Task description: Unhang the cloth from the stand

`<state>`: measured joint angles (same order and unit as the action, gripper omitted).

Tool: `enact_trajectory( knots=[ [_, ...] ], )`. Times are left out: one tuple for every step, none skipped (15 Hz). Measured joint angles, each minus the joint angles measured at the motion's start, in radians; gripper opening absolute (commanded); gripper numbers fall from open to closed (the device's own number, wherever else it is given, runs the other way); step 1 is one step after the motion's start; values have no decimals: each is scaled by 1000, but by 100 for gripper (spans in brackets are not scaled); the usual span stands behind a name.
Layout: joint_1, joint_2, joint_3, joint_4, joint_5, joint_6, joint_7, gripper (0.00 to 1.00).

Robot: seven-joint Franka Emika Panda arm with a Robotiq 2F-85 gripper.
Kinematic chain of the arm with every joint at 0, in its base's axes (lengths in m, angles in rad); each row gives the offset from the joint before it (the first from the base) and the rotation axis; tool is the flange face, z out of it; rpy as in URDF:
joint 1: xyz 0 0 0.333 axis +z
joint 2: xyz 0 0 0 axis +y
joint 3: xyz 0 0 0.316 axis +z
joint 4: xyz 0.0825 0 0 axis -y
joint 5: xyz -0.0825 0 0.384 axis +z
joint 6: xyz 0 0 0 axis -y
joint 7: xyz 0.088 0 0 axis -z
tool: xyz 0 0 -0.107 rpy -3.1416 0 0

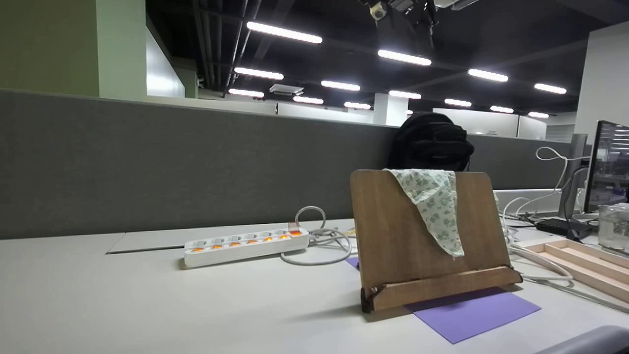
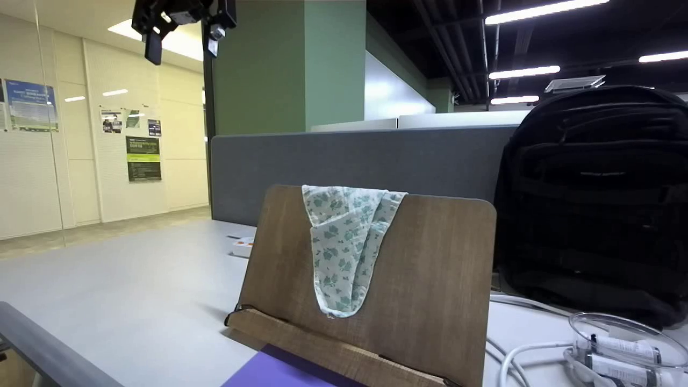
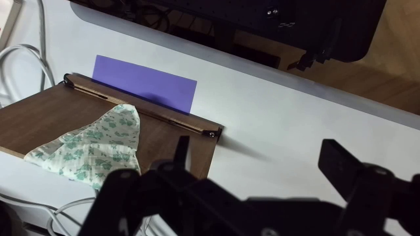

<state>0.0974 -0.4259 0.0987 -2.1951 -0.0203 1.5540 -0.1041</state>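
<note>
One pale cloth (image 2: 341,244) (creased, green-printed) drapes over the stand (image 2: 424,279).

A floral-print cloth (image 2: 341,242) drapes over the top edge of a tilted wooden book stand (image 2: 432,263) near a black backpack (image 2: 591,209), while a robot gripper (image 2: 183,49) hangs higher, jaws apart.

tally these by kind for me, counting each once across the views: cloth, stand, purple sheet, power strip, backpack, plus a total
cloth: 1
stand: 1
purple sheet: 1
power strip: 1
backpack: 1
total: 5
</note>
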Motion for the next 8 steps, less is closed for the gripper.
enact_trajectory(
  knots=[
    [0, 0, 0, -2, -4, 4, 3, 100],
    [-1, 0, 0, -6, -15, 19, 8, 100],
    [-5, -1, 0, -14, -30, 46, 19, 100],
    [-13, -2, -1, -28, -47, 86, 37, 100],
    [-25, -4, -4, -44, -63, 132, 58, 100],
    [-40, -7, -9, -63, -76, 181, 77, 100],
    [-56, -10, -18, -83, -86, 232, 94, 100],
    [-74, -13, -30, -104, -94, 285, 108, 100]
  ],
)
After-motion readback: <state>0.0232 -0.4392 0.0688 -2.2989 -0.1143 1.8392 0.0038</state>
